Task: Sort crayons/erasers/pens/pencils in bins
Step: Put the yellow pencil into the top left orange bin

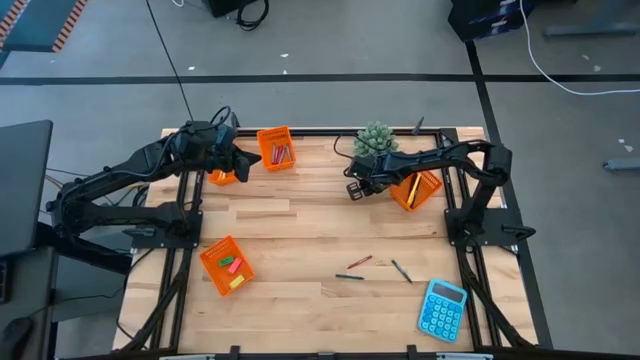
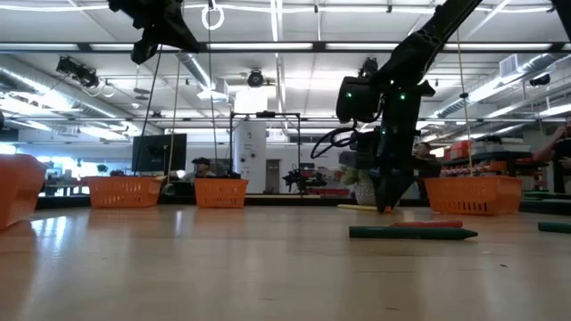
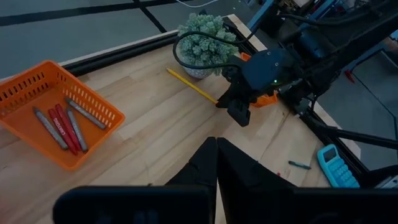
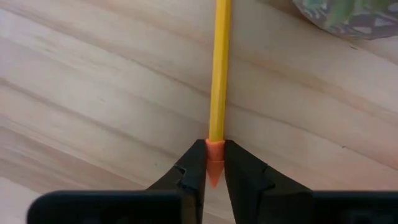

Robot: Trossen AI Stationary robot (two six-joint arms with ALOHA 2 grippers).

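Right pincer (image 4: 214,163) pinching yellow pencil (image 4: 219,74) | left pincer (image 3: 216,163) pressed together, raised

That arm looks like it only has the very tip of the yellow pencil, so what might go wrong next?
The right end effector pinches just the orange end of the yellow pencil, so the pencil may swing or slip out when lifted. The potted plant stands close by, so the pencil's far end might brush it on the way to the bin.
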